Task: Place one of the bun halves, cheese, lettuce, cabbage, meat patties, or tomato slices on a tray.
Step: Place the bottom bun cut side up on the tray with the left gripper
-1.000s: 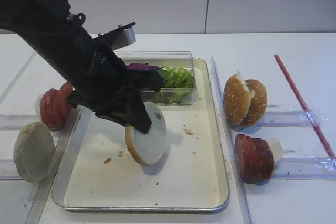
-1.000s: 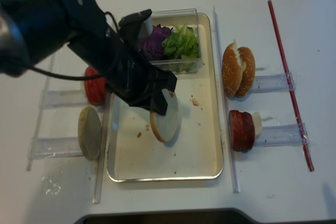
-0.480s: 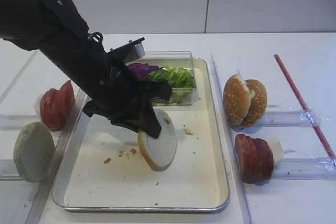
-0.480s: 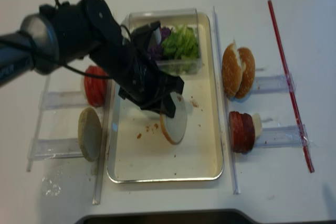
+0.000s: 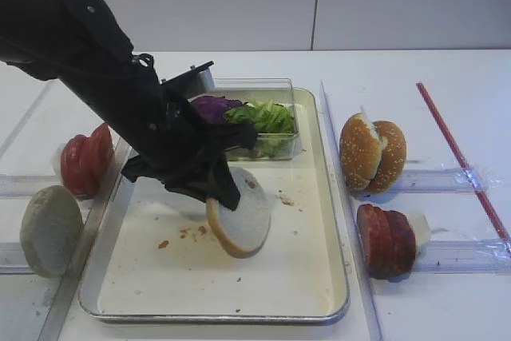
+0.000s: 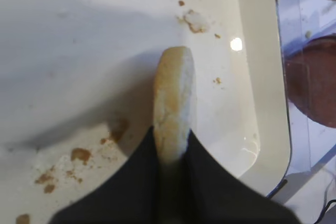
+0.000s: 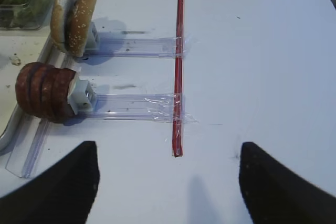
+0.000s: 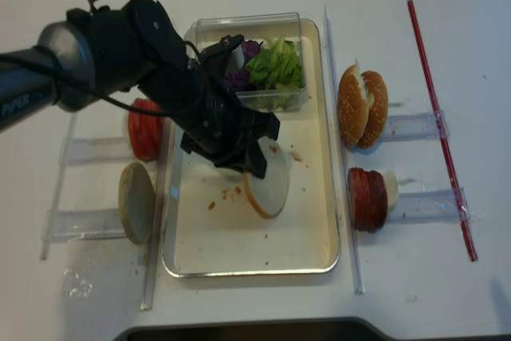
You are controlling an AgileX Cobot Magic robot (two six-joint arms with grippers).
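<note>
Carried rightward and lowered over the tray (image 5: 335,277) centre, the bun half (image 5: 240,215) stands tilted on edge, white face rightward, pinched in the left gripper (image 5: 217,189); the right gripper's (image 7: 168,182) fingers stand apart, holding nothing.

Lab bench: white table (image 5: 415,69), taped acrylic holders (image 7: 131,107).

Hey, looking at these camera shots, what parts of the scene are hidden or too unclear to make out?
- Whether the bun half touches the tray: the exterior views leave it unsettled, and the left wrist view sees it only edge-on.
- Right gripper fingers: right wrist view cuts them off at the bottom edge.
- Cabbage: partly behind the arm in both exterior views.
- Cheese: not identifiable in any view.
</note>
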